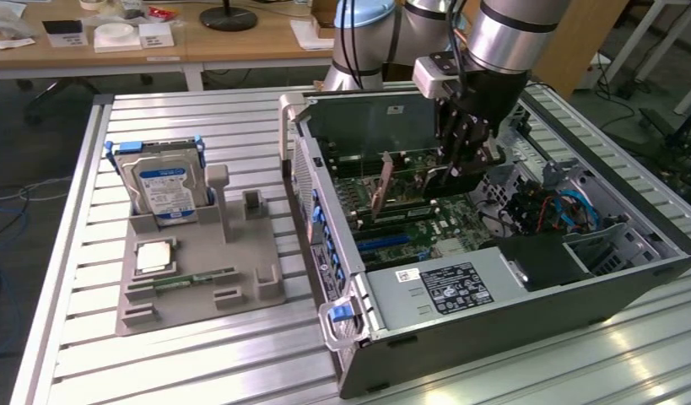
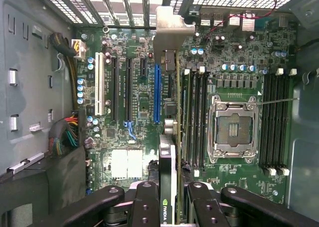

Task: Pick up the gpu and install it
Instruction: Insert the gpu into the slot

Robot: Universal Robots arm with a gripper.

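Observation:
My gripper (image 1: 463, 156) reaches down into the open computer case (image 1: 547, 291) and is shut on the gpu (image 1: 412, 181). In the wrist view the gpu (image 2: 170, 137) appears edge-on, a thin card running away from the gripper (image 2: 169, 202), with its silvery bracket (image 2: 168, 32) at the far end by the case's rear slot openings. Black fingers (image 2: 147, 202) press on both of its sides. The card hangs above the motherboard (image 2: 134, 117), just beside the long blue slot (image 2: 157, 95). I cannot tell whether its lower edge touches the board.
Memory slots (image 2: 194, 117) and the bare processor socket (image 2: 234, 129) lie close beside the card. Cable bundles (image 2: 67, 137) sit at the case wall. Outside the case, a grey holder (image 1: 250, 291) carries a hard drive (image 1: 165, 190), a chip (image 1: 153, 256) and a memory stick (image 1: 193, 277).

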